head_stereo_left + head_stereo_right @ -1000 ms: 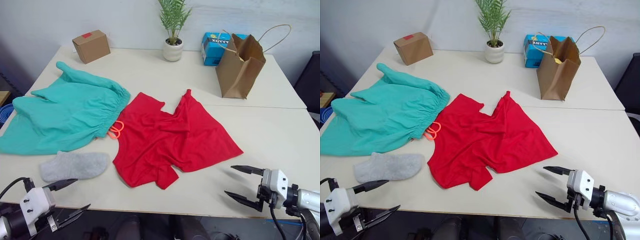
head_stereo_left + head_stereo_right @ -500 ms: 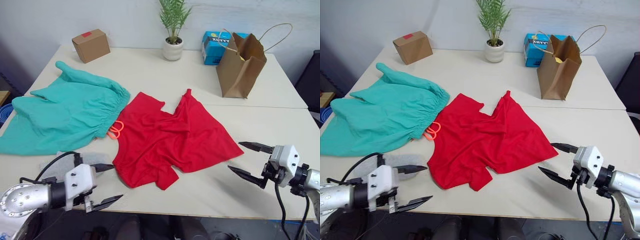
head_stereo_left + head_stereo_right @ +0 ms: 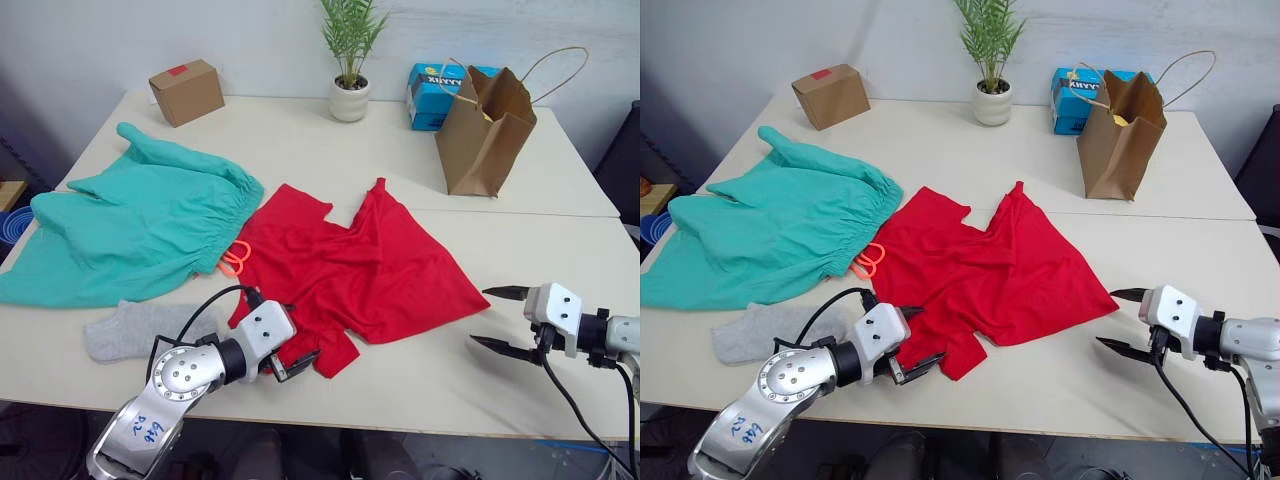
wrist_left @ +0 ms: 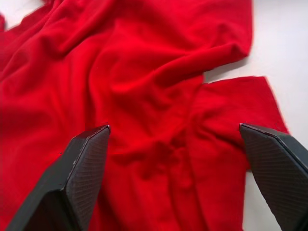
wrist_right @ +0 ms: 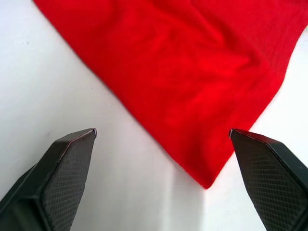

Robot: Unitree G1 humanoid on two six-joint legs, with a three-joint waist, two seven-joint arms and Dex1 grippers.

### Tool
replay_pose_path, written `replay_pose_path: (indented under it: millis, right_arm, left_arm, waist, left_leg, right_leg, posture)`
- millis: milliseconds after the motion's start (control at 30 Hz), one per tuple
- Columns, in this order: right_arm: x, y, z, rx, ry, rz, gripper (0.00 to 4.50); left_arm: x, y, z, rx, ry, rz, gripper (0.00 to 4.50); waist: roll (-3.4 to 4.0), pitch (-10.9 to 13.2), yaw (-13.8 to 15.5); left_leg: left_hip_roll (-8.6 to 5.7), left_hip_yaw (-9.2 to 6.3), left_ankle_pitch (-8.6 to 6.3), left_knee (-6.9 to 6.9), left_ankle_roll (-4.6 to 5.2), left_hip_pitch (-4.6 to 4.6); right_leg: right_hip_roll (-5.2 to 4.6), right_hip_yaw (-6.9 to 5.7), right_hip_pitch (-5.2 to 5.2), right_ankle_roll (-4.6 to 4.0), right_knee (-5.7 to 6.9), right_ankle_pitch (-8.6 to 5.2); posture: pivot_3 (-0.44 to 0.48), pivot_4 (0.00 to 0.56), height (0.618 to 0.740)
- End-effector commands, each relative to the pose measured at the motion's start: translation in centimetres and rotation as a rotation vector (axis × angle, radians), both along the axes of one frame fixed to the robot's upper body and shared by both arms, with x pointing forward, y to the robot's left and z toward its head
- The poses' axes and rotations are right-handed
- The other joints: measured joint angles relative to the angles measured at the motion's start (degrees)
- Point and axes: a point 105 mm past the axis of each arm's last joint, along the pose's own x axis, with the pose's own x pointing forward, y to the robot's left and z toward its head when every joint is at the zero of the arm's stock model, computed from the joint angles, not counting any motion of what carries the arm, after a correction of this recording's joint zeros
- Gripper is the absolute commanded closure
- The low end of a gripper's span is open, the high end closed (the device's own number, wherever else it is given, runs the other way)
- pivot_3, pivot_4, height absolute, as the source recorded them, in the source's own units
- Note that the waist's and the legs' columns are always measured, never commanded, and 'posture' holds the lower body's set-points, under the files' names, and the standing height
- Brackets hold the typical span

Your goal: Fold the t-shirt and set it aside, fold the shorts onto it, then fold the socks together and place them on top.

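Note:
The red t-shirt (image 3: 360, 270) lies crumpled and spread at the table's middle. To its left the teal shorts (image 3: 140, 225) lie flat, their orange drawstring (image 3: 233, 260) touching the shirt. A grey sock (image 3: 130, 330) lies near the front edge, below the shorts. My left gripper (image 3: 925, 335) is open at the shirt's near sleeve, and red cloth sits between its fingers (image 4: 72, 178) in the left wrist view. My right gripper (image 3: 480, 316) is open just right of the shirt's near right corner (image 5: 204, 180), over bare table.
Along the back stand a cardboard box (image 3: 186, 91), a potted plant (image 3: 348, 98), a blue carton (image 3: 432, 88) and a brown paper bag (image 3: 485, 130). Bare table (image 3: 560, 250) stretches to the shirt's right, up to the front edge.
My left gripper has swung from the near left edge, past the sock, onto the shirt's near sleeve. My right gripper has moved toward the shirt's right corner.

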Motion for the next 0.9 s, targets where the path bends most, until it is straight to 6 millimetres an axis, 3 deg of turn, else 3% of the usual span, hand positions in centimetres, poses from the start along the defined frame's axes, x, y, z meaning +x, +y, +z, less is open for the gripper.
replay_pose_path:
  millis: [33, 200, 333, 600, 900]
  right_arm:
    - [-0.3, 0.1, 1.3, 0.014, 0.008, 0.018, 0.00]
    - [-1.1, 0.5, 1.7, 0.047, 0.059, 0.012, 0.00]
    - [-1.7, 1.9, 2.4, 0.104, 0.075, 0.036, 0.00]
    - [-2.4, 3.3, 2.7, 0.146, 0.085, 0.026, 0.00]
    - [-3.0, 3.9, 2.4, 0.167, 0.093, 0.010, 0.00]
  left_arm:
    - [-1.0, -0.3, 0.2, 0.016, 0.022, -0.071, 0.04]
    - [-1.2, -0.2, 0.3, -0.057, 0.105, -0.072, 0.04]
    - [-2.1, -0.7, 1.5, -0.288, 0.293, -0.082, 0.04]
    - [-1.8, 1.9, 0.8, -0.244, 0.347, -0.015, 0.04]
    - [-2.6, 0.3, 0.7, -0.257, 0.390, -0.139, 0.04]
  waist:
    - [0.00, 0.0, 0.3]
    - [0.00, 0.0, 0.7]
    - [-0.02, 0.0, 0.7]
    - [-0.02, 0.0, 0.7]
    - [-0.03, 0.0, 0.7]
  left_leg:
    - [0.00, -0.01, 0.01, 0.00, -0.01, 0.00]
    - [-0.01, -0.02, 0.01, 0.00, 0.00, -0.03]
    - [-0.01, -0.09, 0.01, 0.04, 0.00, -0.07]
    - [-0.02, -0.14, 0.06, 0.03, -0.09, -0.06]
    - [-0.02, -0.15, 0.05, 0.01, -0.08, -0.09]
  right_leg:
    - [0.00, -0.01, 0.00, 0.00, 0.00, 0.00]
    - [-0.03, -0.01, 0.00, 0.00, -0.03, 0.00]
    - [-0.04, -0.09, 0.00, 0.00, -0.02, 0.00]
    - [0.00, -0.11, 0.00, 0.00, -0.01, 0.00]
    - [-0.01, -0.12, 0.00, 0.00, -0.08, 0.00]
  posture:
    - [0.000, 0.150, 0.740]
    - [0.000, 0.150, 0.740]
    - [0.000, 0.150, 0.740]
    - [0.000, 0.150, 0.740]
    - [0.000, 0.150, 0.740]
